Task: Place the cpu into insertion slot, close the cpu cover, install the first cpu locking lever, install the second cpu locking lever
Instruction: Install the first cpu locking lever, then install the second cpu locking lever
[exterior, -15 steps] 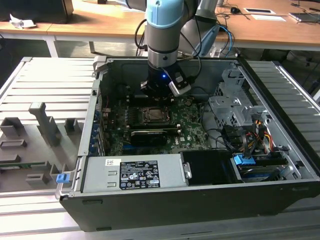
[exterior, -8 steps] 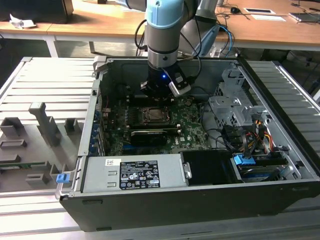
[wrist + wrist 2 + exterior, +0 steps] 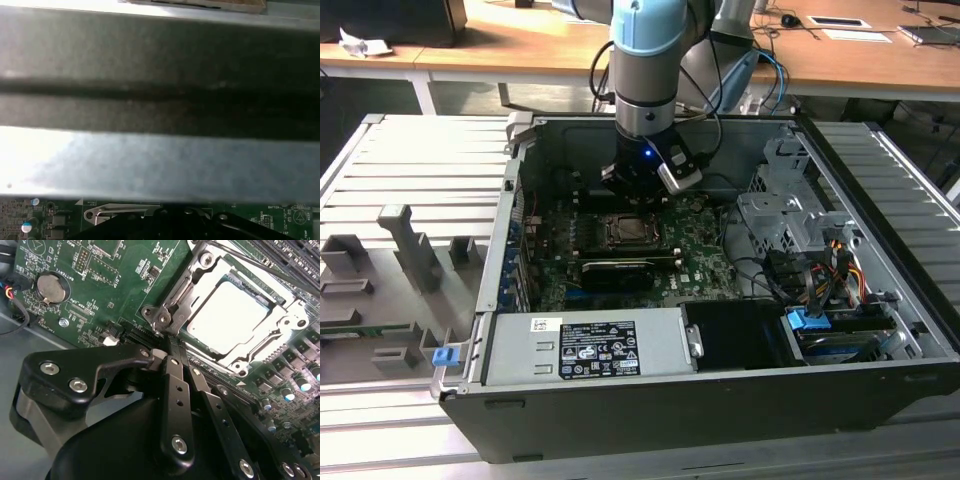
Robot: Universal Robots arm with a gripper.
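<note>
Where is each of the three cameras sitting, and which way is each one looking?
Exterior view: off the arm, above the open computer case, looking down at the motherboard; the arm and gripper show.
Second wrist view: on the arm, looking along the shut gripper at the cpu under its cpu cover.
First wrist view: on the arm, facing the case wall.
Shared: both wrist views show green motherboard.

Grey metal case wall [image 3: 160, 100] close up; green motherboard strip [image 3: 45, 217] beneath, black end effector [image 3: 170, 227] at edge.
</note>
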